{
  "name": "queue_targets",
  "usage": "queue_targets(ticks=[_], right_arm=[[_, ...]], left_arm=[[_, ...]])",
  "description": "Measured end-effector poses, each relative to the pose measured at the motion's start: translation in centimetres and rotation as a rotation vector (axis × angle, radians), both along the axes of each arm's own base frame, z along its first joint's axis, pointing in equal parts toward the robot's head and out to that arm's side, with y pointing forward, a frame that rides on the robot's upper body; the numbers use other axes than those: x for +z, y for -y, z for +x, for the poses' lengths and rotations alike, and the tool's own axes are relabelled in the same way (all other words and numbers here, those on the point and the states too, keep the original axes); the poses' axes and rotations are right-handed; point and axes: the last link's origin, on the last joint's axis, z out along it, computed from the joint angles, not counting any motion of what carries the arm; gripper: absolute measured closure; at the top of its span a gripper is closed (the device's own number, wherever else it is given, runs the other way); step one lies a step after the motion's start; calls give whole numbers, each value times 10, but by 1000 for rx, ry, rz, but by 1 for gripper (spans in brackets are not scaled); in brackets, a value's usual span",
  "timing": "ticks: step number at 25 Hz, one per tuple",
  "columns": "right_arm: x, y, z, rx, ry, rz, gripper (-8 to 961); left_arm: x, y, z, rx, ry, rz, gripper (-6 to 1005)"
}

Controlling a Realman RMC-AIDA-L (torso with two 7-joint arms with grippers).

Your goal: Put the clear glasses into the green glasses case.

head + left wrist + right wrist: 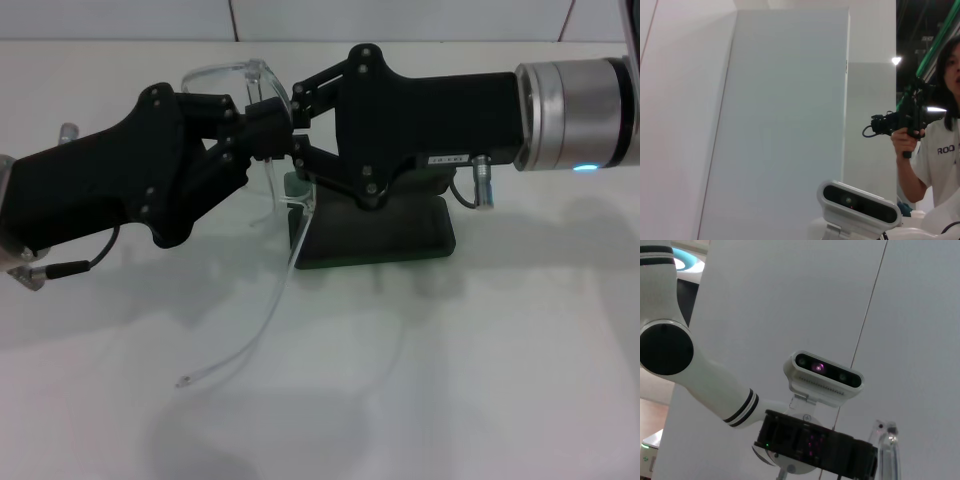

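The clear glasses [238, 76] hang in the air between my two grippers, above the table. One long thin arm of the glasses hangs well above the white tabletop at the front left. My left gripper [252, 128] comes in from the left and my right gripper [292, 124] from the right. Their fingers meet tip to tip at the frame's right end, and both look shut on it. A clear piece of the glasses [887, 452] shows in the right wrist view. The green glasses case [385, 238] lies on the table under the right gripper, partly hidden.
A white wall stands behind the white table [480, 380]. In the left wrist view a person [940, 145] holds a camera rig off to the side, beyond my right wrist camera.
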Motion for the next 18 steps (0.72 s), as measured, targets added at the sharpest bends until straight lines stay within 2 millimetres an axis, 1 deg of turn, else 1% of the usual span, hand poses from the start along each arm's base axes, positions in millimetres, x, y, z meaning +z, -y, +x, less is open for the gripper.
queue_targets(ticks=[9, 18], right_arm=[[1, 0, 0, 3, -2, 3, 843], [5, -1, 2, 0, -24, 26, 844]], left_arm=[[1, 0, -1, 1, 1, 9, 936], [1, 0, -1, 0, 1, 10, 936]])
